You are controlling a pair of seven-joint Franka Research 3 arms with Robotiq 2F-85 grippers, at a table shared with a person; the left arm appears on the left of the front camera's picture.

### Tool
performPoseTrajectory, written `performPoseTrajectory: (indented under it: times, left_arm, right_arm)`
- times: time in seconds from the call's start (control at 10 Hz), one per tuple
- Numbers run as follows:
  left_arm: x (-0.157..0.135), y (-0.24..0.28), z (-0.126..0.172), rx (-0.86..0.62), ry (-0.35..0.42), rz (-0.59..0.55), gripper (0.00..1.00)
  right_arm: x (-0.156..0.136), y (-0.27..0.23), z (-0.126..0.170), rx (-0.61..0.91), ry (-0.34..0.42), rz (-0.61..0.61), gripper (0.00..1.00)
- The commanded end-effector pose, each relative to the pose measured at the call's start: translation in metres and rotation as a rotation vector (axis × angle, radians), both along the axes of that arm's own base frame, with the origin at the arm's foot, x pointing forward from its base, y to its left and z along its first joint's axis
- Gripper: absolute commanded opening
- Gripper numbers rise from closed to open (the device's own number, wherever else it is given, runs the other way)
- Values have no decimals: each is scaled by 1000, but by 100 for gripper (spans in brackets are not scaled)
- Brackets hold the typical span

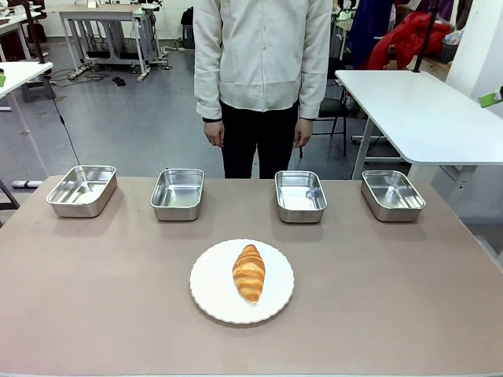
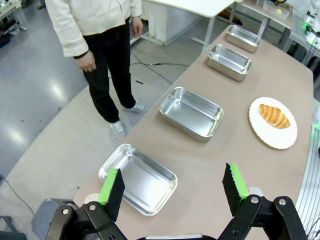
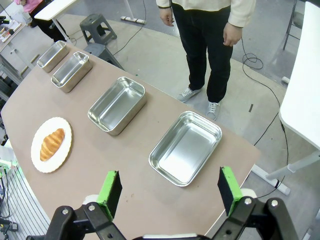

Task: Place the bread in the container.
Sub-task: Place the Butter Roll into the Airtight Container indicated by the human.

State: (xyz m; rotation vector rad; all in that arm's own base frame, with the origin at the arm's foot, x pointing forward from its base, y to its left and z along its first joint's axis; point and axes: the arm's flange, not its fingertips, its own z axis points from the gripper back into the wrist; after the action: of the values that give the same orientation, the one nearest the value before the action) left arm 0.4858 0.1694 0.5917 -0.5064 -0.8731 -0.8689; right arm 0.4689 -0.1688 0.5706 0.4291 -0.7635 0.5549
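Note:
The bread (image 1: pixel 248 272), a golden-brown croissant, lies on a round white plate (image 1: pixel 208 294) at the table's front middle. Behind it, several alike steel containers stand in a row, all bare inside: (image 1: pixel 82 190), (image 1: pixel 177 193), (image 1: pixel 300 195), (image 1: pixel 392 195). I cannot tell which one the task means. My left gripper (image 2: pixel 172 175) hangs open high above the table's left end, over the nearest pan (image 2: pixel 137 177), with the bread (image 2: pixel 273 115) far off. My right gripper (image 3: pixel 170 174) is open above the right end, near a pan (image 3: pixel 186 147); the bread (image 3: pixel 52 144) lies far to its left.
A person (image 1: pixel 262 55) stands at the far side of the table, behind the middle pans, hands hanging down. A white table (image 1: pixel 424 110) stands at the back right. The brown tabletop (image 1: pixel 94 298) has free room on both sides of the plate.

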Motion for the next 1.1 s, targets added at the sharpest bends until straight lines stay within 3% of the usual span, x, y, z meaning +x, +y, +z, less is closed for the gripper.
performPoseTrajectory:
  times: [0.0, 1.0]
  left_arm:
    - [0, -1, 1, -5, -4, -2, 100]
    - [0, -1, 1, -5, -4, -2, 100]
  right_arm:
    - [0, 1, 0, 9, -9, 6, 100]
    - [0, 1, 0, 9, -9, 6, 100]
